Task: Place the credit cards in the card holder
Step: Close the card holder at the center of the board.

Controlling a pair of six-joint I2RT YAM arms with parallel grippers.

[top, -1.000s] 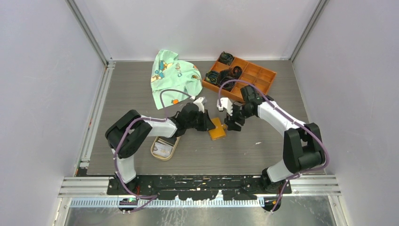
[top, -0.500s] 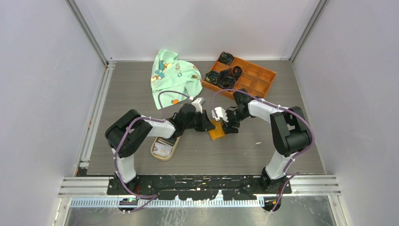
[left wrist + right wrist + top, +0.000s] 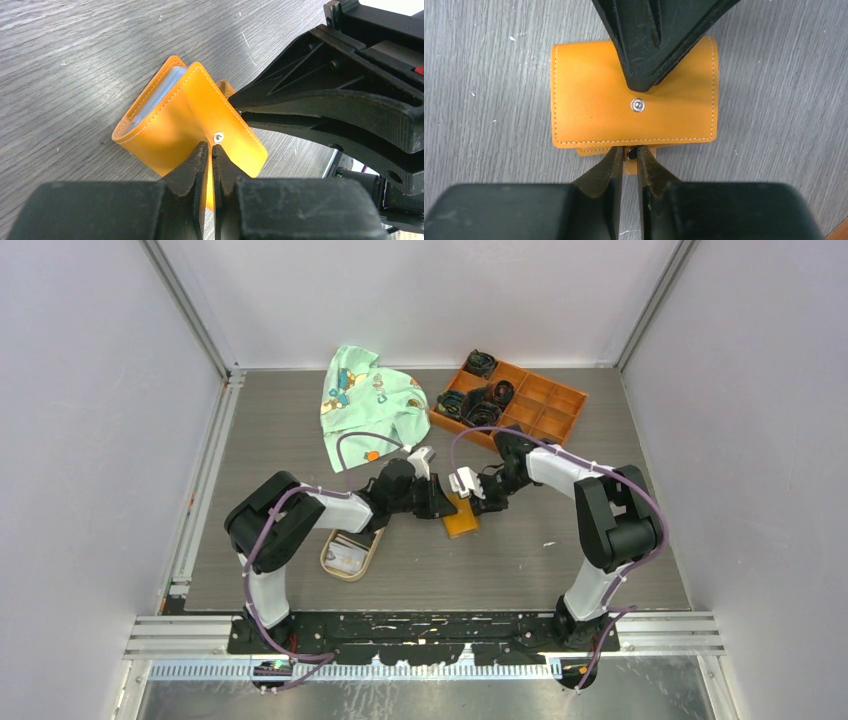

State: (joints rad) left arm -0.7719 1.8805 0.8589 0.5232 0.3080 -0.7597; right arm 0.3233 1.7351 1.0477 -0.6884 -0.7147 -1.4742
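Note:
The orange card holder (image 3: 462, 521) (image 3: 594, 100) lies mid-table, its cover lifted in a tent shape with pale blue slots showing (image 3: 150, 102). My left gripper (image 3: 446, 508) (image 3: 210, 146) is shut, its tips resting on the cover just beside the silver snap button (image 3: 218, 136) (image 3: 637, 105). My right gripper (image 3: 476, 506) (image 3: 630, 150) faces it from the other side and has closed on the holder's small snap tab (image 3: 631, 162). The credit cards (image 3: 345, 554) lie in the tan oval dish (image 3: 371, 558), under the left arm.
A green patterned cloth (image 3: 368, 405) lies at the back, left of centre. An orange compartmented tray (image 3: 560, 410) with black coiled items (image 3: 480, 408) stands at the back right. The two arms meet nose to nose over the holder.
The right arm came down a little at the holder and its jaws went from wide open to closed on the snap tab. The left gripper has stayed put.

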